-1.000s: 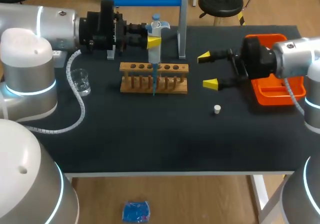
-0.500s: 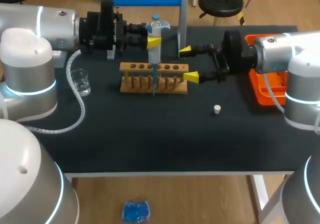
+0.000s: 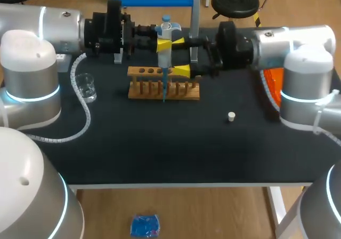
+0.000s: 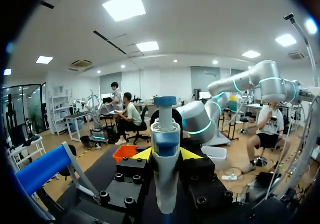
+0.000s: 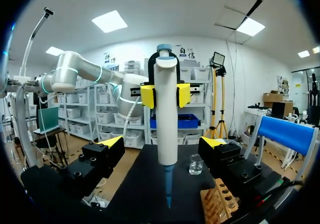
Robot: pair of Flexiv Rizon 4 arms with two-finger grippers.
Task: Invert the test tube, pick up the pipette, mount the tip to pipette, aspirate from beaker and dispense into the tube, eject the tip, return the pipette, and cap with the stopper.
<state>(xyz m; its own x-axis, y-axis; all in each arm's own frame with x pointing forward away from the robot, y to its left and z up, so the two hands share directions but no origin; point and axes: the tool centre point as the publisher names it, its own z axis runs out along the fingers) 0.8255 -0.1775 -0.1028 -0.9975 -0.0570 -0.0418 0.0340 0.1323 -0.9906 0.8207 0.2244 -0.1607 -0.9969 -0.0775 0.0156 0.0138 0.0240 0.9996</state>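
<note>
Within the last second the right gripper (image 3: 181, 55) has swung in from beside the orange plastic tray (image 3: 270, 83) at the table's right. It now sits at the light wooden test-tube rack (image 3: 164, 82), close up against the left gripper (image 3: 165, 43). The left arm has not shifted in that time. It keeps the white-bodied, blue-capped pipette (image 3: 166, 30) upright, high in front of the rack, and the slim blue tip (image 5: 169, 186) points down to one side of the row of holes. I cannot make out the tube itself among the holes.

My reading is that the dispensing stage is in hand, or just finishing, and that the right arm has come to work on the pipette while the left one holds it steady.

The right claw is spread wide. In its own wrist view the two yellow fingertips (image 5: 112, 142) stand well out on either side of the pipette's barrel, with clear gaps, so it straddles the pipette without touching it. The left claw is clamped on the pipette's upper body, one yellow pad on each flank (both wrist views show this plainly).

The small clear glass beaker (image 3: 85, 87) stands at the table's left, well apart from the rack. The little white stopper (image 3: 231, 116) lies alone on the dark tabletop, nearer the front and to the rack's right, not yet used.
</note>
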